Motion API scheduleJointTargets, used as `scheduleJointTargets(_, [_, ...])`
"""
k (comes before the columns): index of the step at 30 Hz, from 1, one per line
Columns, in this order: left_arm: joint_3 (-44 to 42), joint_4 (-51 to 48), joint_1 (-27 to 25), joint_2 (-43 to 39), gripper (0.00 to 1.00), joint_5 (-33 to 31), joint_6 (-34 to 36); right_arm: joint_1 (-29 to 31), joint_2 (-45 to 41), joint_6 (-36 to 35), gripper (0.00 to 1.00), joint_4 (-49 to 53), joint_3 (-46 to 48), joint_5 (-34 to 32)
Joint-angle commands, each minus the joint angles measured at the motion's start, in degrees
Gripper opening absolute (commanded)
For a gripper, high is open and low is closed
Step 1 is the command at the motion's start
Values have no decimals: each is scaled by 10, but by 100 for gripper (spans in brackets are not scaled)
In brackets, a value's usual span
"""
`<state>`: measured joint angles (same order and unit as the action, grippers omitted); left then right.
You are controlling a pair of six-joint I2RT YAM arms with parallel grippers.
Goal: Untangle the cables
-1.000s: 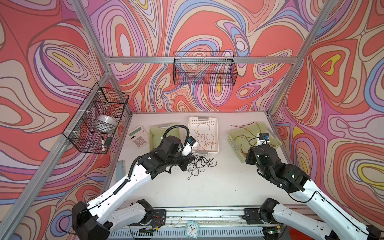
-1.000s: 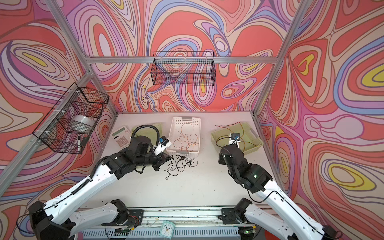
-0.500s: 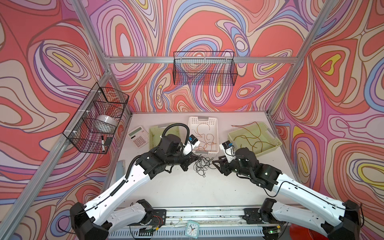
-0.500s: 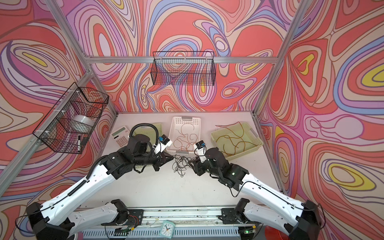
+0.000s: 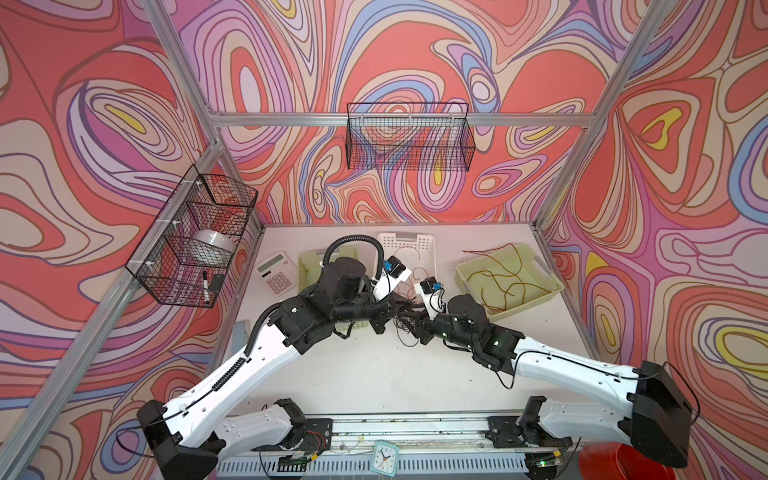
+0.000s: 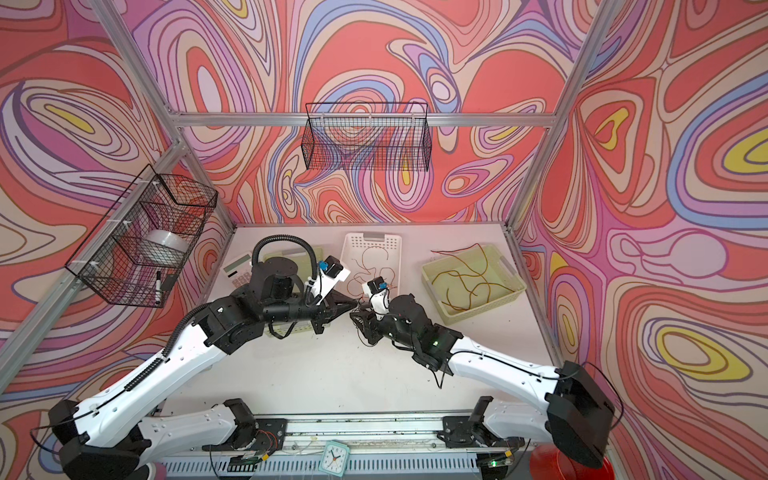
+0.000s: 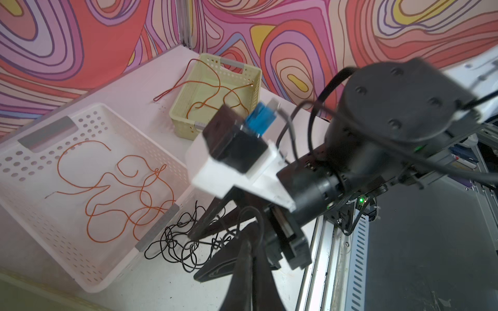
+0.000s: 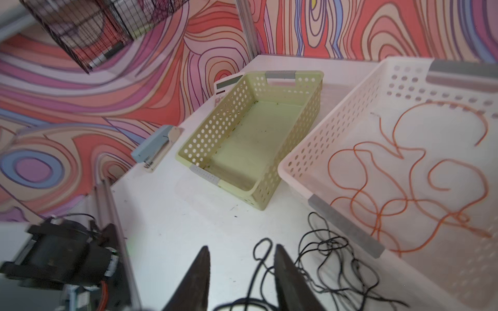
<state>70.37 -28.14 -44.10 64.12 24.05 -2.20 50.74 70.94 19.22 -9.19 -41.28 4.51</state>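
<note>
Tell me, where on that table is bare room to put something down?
The widest bare patch of table is at the front, next to the rail. A smaller strip lies between the white basket and the right-hand basket. Crowded: in front of the white basket, where black cables lie and the left gripper and right gripper meet.

Left arm: white shells, black joints, a ribbed black hose looped at the wrist.
Right arm: white shells, black joints, a round black cap with dark screws, a small green light.
Wrist camera: black box, white bracket, blue plug.
Left tool, right tool: dark tapering fingers.
</note>
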Motion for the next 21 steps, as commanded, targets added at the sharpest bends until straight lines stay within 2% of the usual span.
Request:
scheduleJointTargets(1, [55, 18, -4, 1, 0, 6, -2, 3, 30, 26, 26, -59, 16, 9])
scheduleJointTargets(8, [179, 15, -4, 26, 0, 3, 31, 3, 69, 69, 15, -148, 102, 9])
scheduleJointTargets(13, [271, -1, -3, 55, 0, -12, 58, 3, 111, 99, 13, -229, 164, 6])
scheduleJointTargets(18, [359, -33, -2, 86, 0, -31, 83, 3, 152, 120, 10, -267, 194, 1])
scheduleJointTargets(21, [401, -54, 3, 101, 0, -40, 92, 3, 170, 129, 4, -275, 208, -12])
